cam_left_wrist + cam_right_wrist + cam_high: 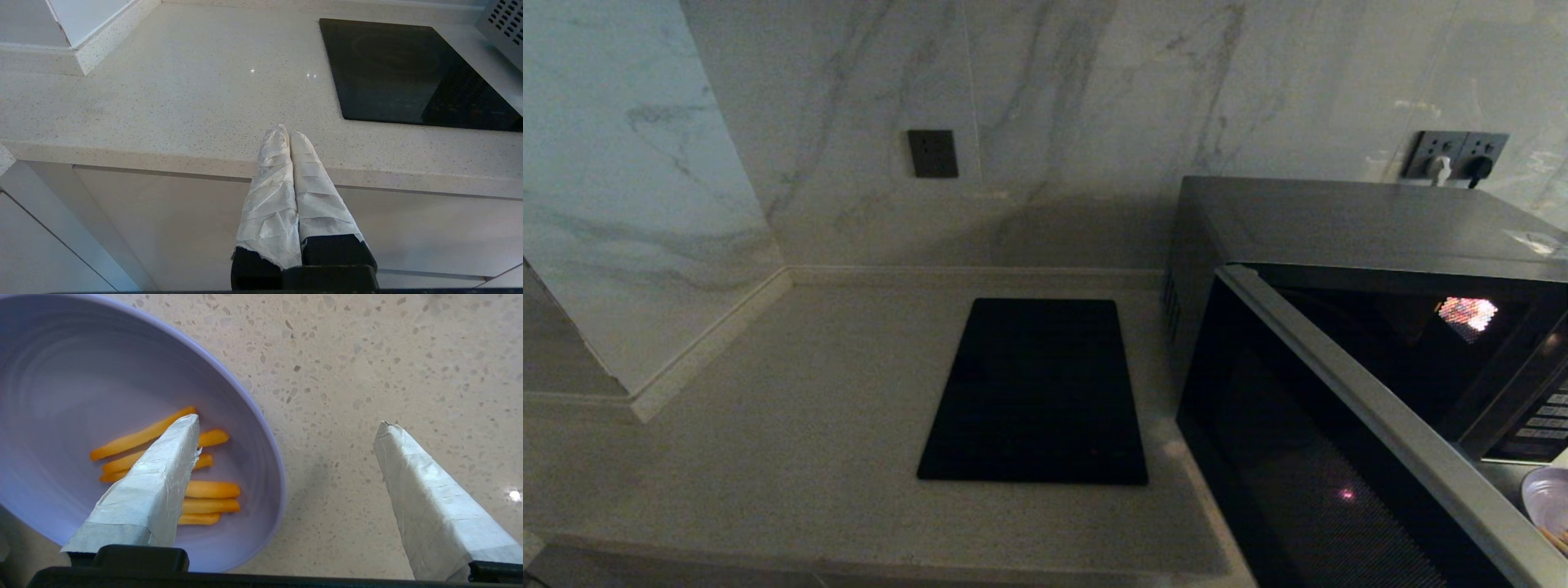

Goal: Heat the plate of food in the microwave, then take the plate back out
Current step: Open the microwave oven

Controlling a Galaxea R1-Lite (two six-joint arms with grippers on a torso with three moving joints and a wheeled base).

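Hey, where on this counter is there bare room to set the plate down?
Widest bare patch: the countertop between the wall corner and the black slab. A narrow strip runs between slab and microwave. It is tight by the plate of food beside the open microwave door, where the right gripper straddles the plate's rim.

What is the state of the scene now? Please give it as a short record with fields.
microwave: on the counter, door open
plate of food: on the counter, outside the microwave, orange sticks on it
right gripper: open, straddling the plate's rim, one finger over the food
left gripper: shut, empty, at the counter's front edge
black slab: flat on the counter, beside the microwave
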